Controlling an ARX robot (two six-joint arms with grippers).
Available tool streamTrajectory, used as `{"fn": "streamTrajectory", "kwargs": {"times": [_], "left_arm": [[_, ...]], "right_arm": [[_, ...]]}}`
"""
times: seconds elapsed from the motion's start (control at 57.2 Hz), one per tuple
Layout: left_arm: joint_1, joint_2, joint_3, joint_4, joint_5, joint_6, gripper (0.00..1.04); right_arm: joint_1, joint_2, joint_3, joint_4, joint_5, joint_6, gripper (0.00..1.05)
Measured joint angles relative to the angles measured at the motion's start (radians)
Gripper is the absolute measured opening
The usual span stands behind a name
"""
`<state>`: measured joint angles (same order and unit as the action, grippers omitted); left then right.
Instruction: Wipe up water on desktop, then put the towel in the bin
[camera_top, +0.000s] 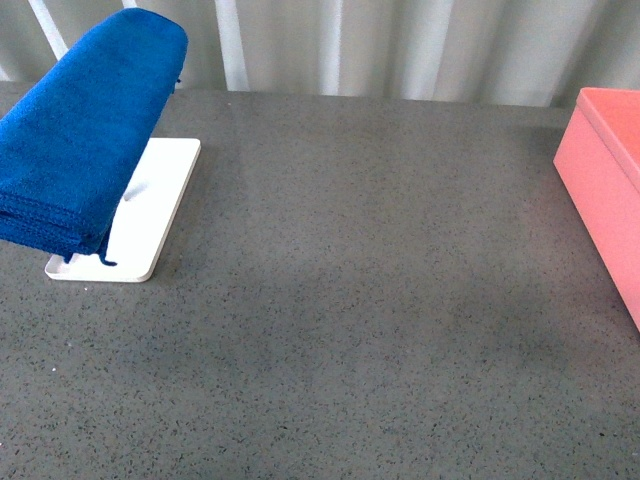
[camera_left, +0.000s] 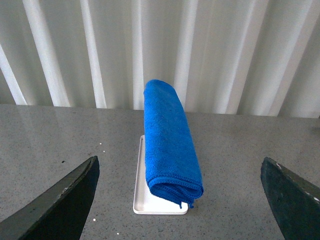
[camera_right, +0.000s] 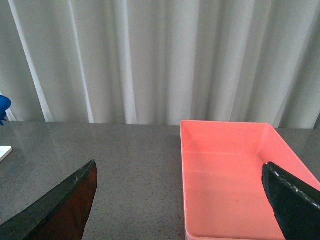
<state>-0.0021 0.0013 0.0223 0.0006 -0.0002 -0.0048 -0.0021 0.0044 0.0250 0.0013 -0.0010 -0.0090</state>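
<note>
Ahead of the spread left hand (camera_left: 179, 160), towel (camera_left: 170, 140) over tray (camera_left: 142, 202)

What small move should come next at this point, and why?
Probably ease the left gripper forward toward the towel, with its fingers apart. The towel rests folded on the white stand, ungrasped, and the left wrist view frames it squarely between the spread fingers. The bin sits empty at the right, so the task has to start with a pickup.
</note>
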Motion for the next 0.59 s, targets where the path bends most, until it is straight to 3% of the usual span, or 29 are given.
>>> {"fn": "streamTrajectory", "kwargs": {"times": [0.594], "left_arm": [[0.000, 0.000, 0.000, 0.000, 0.000, 0.000, 0.98]], "right_arm": [[0.000, 0.000, 0.000, 0.000, 0.000, 0.000, 0.98]]}}
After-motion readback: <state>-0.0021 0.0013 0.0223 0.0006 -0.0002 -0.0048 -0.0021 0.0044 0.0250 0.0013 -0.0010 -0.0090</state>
